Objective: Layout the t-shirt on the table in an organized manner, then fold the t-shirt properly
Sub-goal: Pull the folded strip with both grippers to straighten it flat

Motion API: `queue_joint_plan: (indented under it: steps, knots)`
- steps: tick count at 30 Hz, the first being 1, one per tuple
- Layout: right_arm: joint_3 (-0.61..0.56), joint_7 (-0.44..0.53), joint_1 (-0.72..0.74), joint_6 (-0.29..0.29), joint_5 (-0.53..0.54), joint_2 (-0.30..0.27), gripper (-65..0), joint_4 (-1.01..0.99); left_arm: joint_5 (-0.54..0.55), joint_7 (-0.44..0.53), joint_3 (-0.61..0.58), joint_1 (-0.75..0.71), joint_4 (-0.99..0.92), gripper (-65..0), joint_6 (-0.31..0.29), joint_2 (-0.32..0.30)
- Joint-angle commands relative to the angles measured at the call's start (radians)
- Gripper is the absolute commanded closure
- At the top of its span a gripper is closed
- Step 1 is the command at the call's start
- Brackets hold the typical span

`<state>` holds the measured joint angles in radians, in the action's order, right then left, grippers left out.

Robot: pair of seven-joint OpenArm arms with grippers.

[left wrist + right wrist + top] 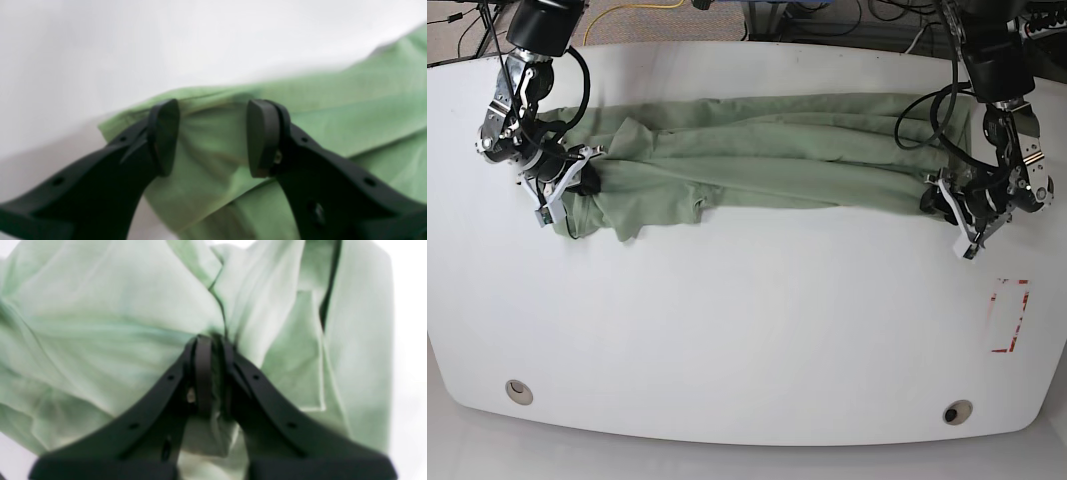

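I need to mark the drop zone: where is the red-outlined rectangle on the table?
In the base view, the red-outlined rectangle sits near the table's right edge, just below the left gripper and above the right-hand grommet hole.

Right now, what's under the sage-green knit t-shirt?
Only the white smooth table shows around the sage-green knit t-shirt, which lies bunched lengthwise on it. The tabletop beneath is covered; anything under the cloth cannot be seen.

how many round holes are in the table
2: one hole near the front edge at the base view's left, the other hole near the front edge at its right. The t-shirt may hide more.
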<state>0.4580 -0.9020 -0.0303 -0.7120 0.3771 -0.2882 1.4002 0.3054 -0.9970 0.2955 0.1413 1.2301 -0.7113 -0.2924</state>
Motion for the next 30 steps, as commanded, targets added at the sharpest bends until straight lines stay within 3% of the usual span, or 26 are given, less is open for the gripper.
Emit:
queue_joint_plan:
  steps: [1,17,26,28,30]
  knots:
    - [0.005,-0.027,0.023,0.014,-0.057,-0.036,-3.5,-0.029,-0.091,-0.084,-0.008,0.007,-0.034,-31.1,0.013,0.012]
    - [0.040,-0.013,0.062,0.014,-0.045,-0.042,-3.3,-0.055,-0.107,-0.099,-0.009,0.053,-0.034,-31.1,0.013,0.028]
    - [0.032,-0.021,0.097,0.014,-0.043,-0.042,-3.6,0.029,-0.105,-0.138,-0.008,0.100,-0.034,-31.1,0.013,0.028]
    - [0.032,-0.044,0.109,0.014,-0.043,-0.042,-6.7,0.047,-0.105,-0.138,-0.008,0.110,-0.034,-31.1,0.013,0.029]
    - [0.032,-0.078,0.129,0.014,-0.043,-0.042,-15.2,0.067,-0.105,-0.138,-0.008,0.123,-0.034,-31.1,0.013,0.029]
